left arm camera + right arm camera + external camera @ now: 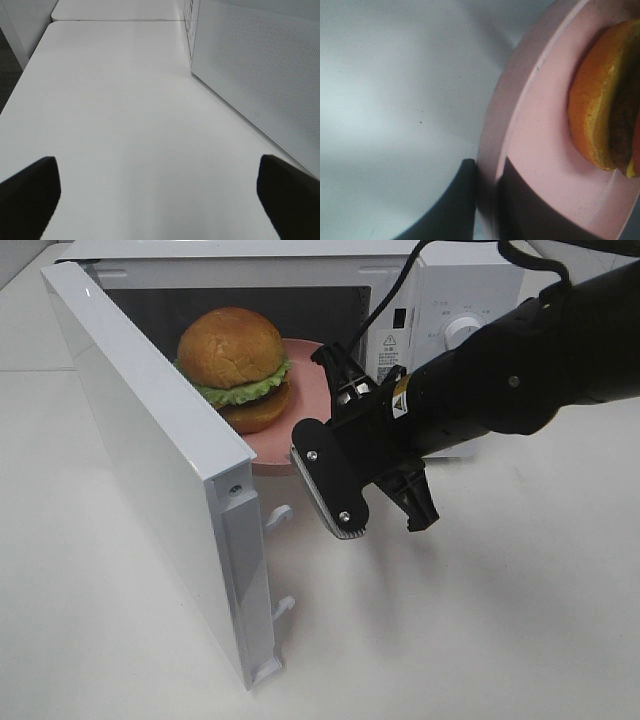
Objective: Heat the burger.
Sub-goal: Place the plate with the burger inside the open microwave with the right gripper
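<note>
From up high, the burger [235, 365] sits on a pink plate [268, 448] at the open front of the white microwave [450, 300], far and left on the white table [480, 620]. The microwave door [150, 440] swings out to the left. The right gripper [305, 440] reaches in from the right and touches the near edge of the plate. The left arm's camera shows the left gripper [160, 200] over the bare table, its jaws wide apart, with the door [250, 75] to its right. The right arm's camera shows the right gripper [487, 200] pinching the plate's rim [535, 125], with the burger [600, 110] on the plate.
</note>
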You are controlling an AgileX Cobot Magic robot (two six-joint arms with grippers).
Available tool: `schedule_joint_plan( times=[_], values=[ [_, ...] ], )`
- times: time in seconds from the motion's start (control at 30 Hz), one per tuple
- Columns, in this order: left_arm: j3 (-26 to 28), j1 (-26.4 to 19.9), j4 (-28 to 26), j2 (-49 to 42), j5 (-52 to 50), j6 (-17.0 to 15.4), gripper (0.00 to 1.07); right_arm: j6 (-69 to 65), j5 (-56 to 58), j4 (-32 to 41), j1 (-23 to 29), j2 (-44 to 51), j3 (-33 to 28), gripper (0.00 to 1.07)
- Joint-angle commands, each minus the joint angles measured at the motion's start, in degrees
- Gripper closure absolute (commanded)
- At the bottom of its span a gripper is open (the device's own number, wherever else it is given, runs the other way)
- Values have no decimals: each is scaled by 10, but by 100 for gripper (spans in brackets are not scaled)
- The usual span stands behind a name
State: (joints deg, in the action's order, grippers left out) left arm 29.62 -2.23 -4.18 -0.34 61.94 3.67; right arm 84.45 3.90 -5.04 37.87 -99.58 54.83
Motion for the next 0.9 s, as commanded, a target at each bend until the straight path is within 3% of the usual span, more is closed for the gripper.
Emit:
schedule_joint_plan(
  times=[0.03, 0.5, 0.9],
  values=[
    [-1, -1, -5, -8, -6, -1, 6, -15, -44, -2, -3, -4, 24, 107],
    [-1, -1, -5, -8, -6, -1, 6, -151, -10, -89, -3, -76, 121, 107],
    [-1, -1, -5, -8, -6, -1, 6, -316, 49, -222, -3, -134, 217, 107]
  ],
)
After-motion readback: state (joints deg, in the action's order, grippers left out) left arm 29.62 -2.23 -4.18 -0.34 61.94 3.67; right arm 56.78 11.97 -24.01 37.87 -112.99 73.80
